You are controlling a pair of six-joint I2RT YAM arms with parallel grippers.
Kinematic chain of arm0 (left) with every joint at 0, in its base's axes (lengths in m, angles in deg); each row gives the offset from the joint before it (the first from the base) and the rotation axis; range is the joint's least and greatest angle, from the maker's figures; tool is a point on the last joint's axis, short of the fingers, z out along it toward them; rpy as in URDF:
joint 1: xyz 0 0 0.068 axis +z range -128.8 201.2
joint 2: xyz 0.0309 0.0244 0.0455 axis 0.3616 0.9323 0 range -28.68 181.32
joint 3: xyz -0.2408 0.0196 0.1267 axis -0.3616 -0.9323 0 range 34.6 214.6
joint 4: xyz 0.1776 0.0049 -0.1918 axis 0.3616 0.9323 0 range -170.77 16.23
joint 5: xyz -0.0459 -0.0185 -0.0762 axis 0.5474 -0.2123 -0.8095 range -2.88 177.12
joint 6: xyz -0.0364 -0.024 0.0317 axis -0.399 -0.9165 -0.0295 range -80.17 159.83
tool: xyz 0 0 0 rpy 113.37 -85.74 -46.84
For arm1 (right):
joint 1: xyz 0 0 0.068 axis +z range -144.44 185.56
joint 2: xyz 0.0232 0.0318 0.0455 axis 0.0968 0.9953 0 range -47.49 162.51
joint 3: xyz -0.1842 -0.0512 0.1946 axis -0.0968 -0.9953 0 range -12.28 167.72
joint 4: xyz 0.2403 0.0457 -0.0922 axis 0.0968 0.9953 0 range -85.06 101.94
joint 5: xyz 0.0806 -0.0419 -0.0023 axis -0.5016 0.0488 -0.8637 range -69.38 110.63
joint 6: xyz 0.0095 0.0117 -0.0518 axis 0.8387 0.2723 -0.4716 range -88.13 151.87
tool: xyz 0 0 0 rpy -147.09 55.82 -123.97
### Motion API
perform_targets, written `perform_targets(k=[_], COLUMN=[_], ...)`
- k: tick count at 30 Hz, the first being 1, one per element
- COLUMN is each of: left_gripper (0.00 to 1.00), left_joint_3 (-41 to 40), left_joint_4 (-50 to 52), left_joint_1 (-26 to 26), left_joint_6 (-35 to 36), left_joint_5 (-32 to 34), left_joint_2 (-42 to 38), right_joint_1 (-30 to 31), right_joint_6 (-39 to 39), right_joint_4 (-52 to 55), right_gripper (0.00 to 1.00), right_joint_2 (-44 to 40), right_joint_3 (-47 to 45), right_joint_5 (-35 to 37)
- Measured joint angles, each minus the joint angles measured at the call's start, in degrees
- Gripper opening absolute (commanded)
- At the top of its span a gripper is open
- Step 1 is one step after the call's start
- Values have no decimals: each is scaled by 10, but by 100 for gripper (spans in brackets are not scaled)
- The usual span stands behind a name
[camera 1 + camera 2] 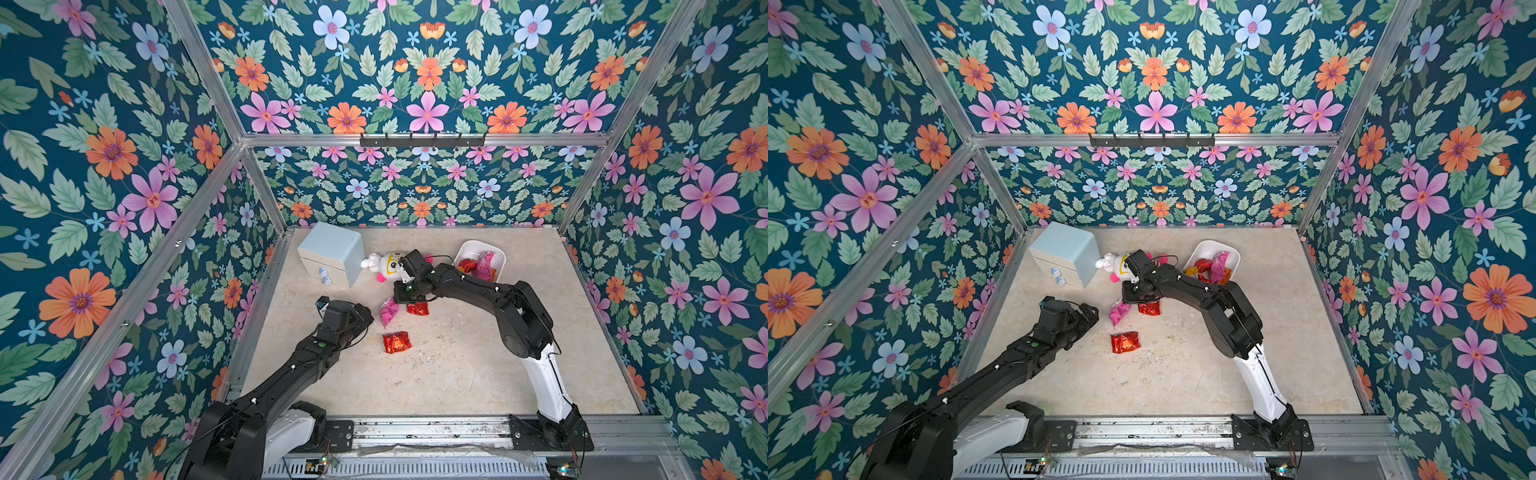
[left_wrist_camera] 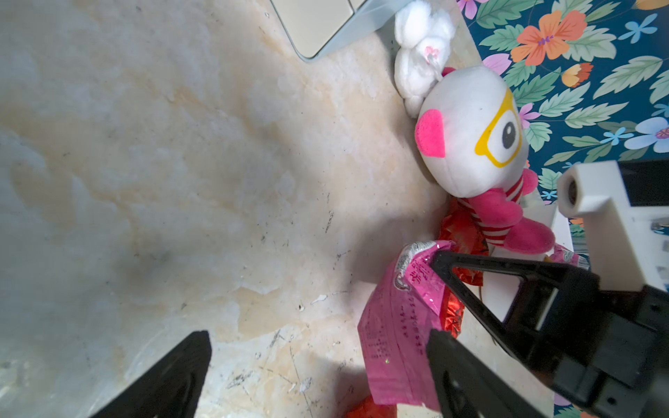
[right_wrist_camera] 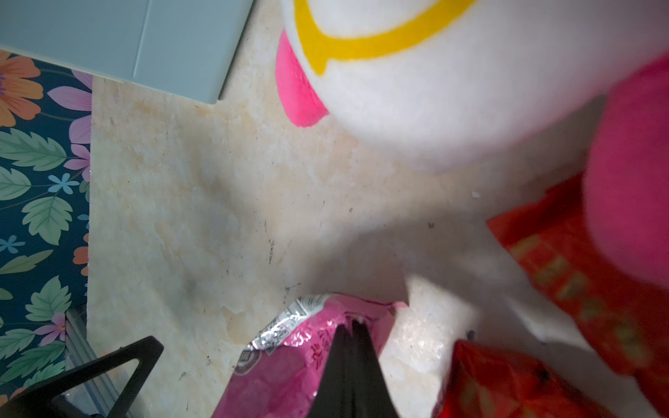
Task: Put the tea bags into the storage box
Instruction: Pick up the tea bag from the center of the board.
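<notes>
**Inspector:** State of the right tool (image 3: 349, 327)?
**Assistant:** It is clenching the pink tea bag (image 1: 388, 312), which is lying mid-frame on the surface (image 1: 457, 374), likely for carrying to the box (image 1: 473, 248) at upper right. The left tool (image 2: 318, 336) is hovering released.

Four tea bags loose on the table (image 1: 457, 374): one pink tea bag (image 1: 389, 312), plus three red, namely a red sachet (image 1: 418, 308) just beside it, a second red sachet (image 1: 397, 342) nearer the arms' bases, a third red sachet (image 3: 579, 275) half under the doll

One storage box (image 1: 471, 248), with at least four more inside: boxed red sachet (image 1: 1204, 266), boxed pink sachet (image 1: 1219, 261), orange-yellow sachet (image 1: 1191, 272), orange sachet (image 1: 1225, 277); any beneath not countable

One plush doll (image 1: 390, 266), one small fluffy white plush toy beside it, one pale blue drawer cabinet (image 1: 332, 247)

Two grippers: left gripper (image 2: 318, 334), right gripper (image 3: 349, 327)
</notes>
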Motion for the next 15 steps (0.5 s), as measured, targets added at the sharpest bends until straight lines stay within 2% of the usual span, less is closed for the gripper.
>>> perform_targets(k=[9, 15], left_gripper=[99, 99], left_joint_3=[24, 76], left_joint_4=[2, 1], left_joint_1=[0, -5], left_joint_6=[8, 22], left_joint_5=[-10, -35], left_joint_2=[21, 69], right_joint_1=[-1, -18], right_joint_6=[-3, -31], right_joint_4=[13, 37], right_gripper=[0, 0], right_joint_2=[-54, -102], right_joint_3=[12, 44], right_joint_5=[-1, 40])
